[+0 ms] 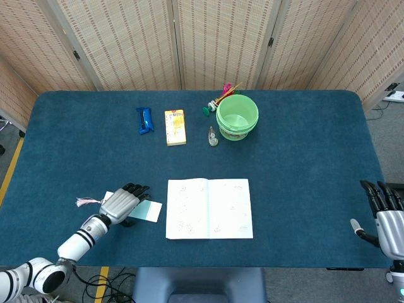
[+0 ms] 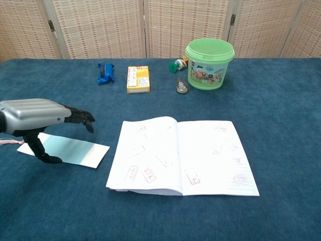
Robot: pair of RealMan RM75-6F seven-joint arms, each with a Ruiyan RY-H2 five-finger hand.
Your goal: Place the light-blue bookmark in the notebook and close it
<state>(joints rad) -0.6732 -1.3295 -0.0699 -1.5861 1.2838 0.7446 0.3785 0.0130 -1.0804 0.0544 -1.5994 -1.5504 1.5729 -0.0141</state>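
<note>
Head view: the left hand (image 1: 121,204) is seen stretched forward over the light-blue bookmark (image 1: 149,211), palm down, with its dark fingers (image 1: 136,189) extended toward the notebook (image 1: 209,208) and its forearm running back to the lower left corner. The hand covers most of the bookmark there; only the end nearest the notebook and a pink tassel (image 1: 83,202) on the far side are left exposed. Nothing is held by this hand: the fingers are spread and released above the card, and whether the thumb tip touches it cannot be told.

The chest view gives the side-on detail: the left hand (image 2: 37,116) is raised above the bookmark (image 2: 75,151), fingers pointing right and slightly drooped, while the thumb (image 2: 40,150) reaches down to the bookmark's near edge. The bookmark lies flat on the blue table (image 2: 281,125) just left of the open notebook (image 2: 183,155), apart from it.

The right hand (image 1: 386,216) is shown only in the head view, at the table's right edge, fingers upright and parted, holding nothing.

One notebook and one bookmark are counted. Along the far side are one green bucket (image 2: 209,64), one yellow box (image 2: 138,79) and one blue packet (image 2: 105,73).
</note>
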